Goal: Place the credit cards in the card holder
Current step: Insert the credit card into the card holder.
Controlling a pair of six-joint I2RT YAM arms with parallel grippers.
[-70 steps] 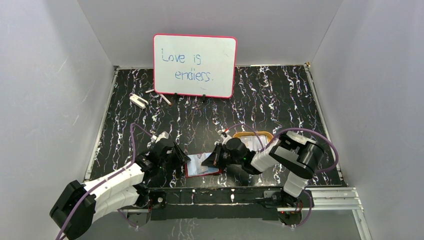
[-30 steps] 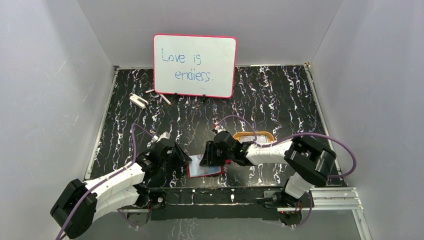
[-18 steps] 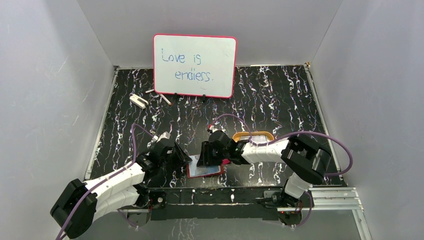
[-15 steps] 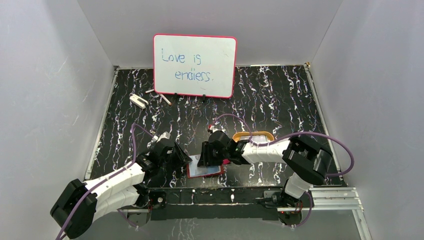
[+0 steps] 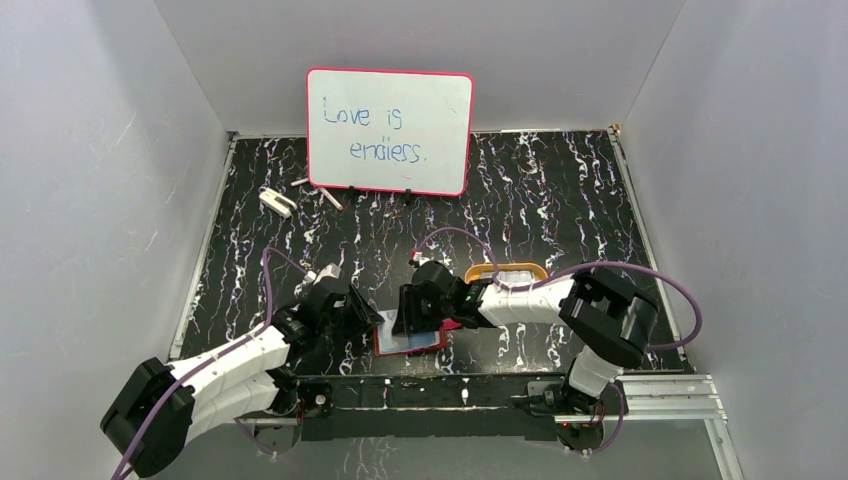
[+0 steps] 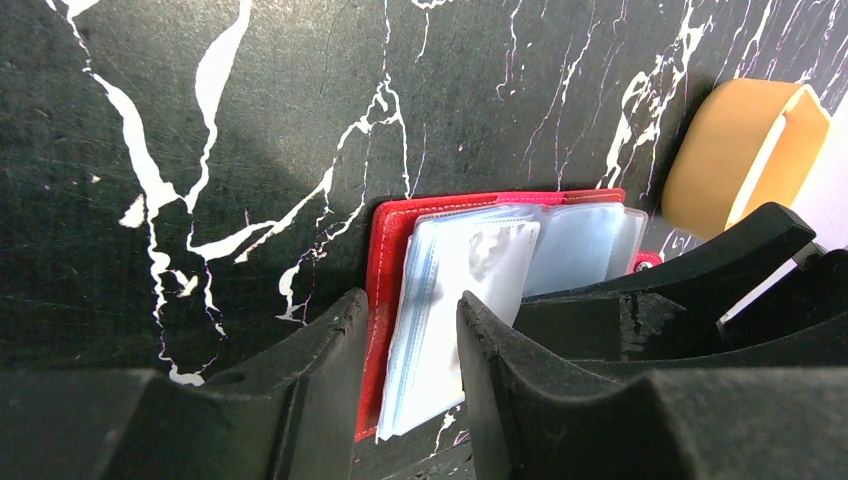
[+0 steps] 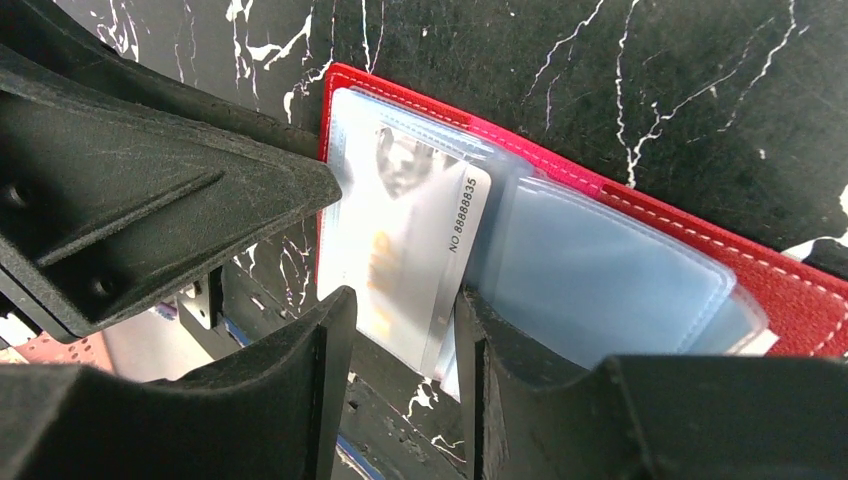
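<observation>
Right pincer (image 7: pixel 405 300) narrow, tips over card (image 7: pixel 410 230), grip unclear. Card's long axis runs 6 to 12, nosing into wallet (image 7: pixel 780 275) sleeve at 9. Left pincer (image 6: pixel 412 310) narrow, astride wallet's left edge, grip unclear.

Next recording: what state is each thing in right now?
card holder: open, lying flat on the table.
credit card: on the holder's clear sleeves, reaching in between the fingers of the right pincer.
left pincer: fingers slightly apart, straddling the holder's edge; grip unclear.
right pincer: fingers slightly apart around the card; grip unclear.
tray: flat on the table, something pale inside.
whiteboard: standing, written on.
</observation>
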